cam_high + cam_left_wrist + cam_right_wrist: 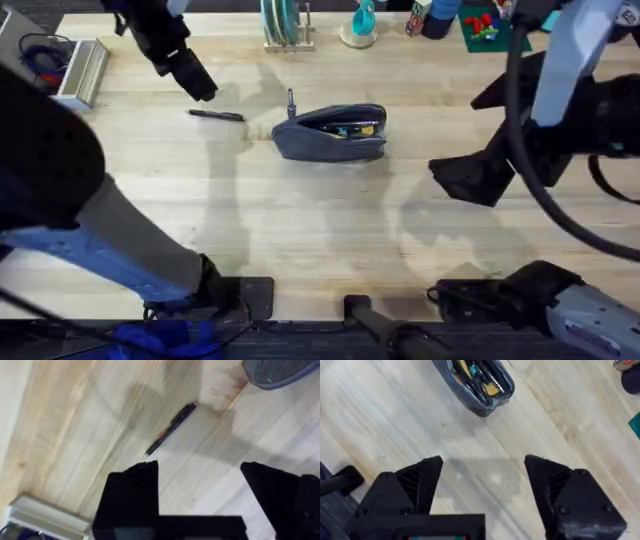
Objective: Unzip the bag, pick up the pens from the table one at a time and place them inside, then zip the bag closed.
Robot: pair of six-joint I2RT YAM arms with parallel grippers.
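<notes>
Grey-blue fabric pouch lies unzipped mid-tabletop, contents showing. Left claw hangs wide open, empty, over the slim black pen; next, drop and pinch it. Right claw open, empty, near the pouch.

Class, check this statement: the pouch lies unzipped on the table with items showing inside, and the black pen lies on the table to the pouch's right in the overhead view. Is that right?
Not quite. The black pen lies to the left of the pouch, not its right, as the overhead view shows. The rest holds: the pouch is unzipped on the table, with items showing inside.
</notes>
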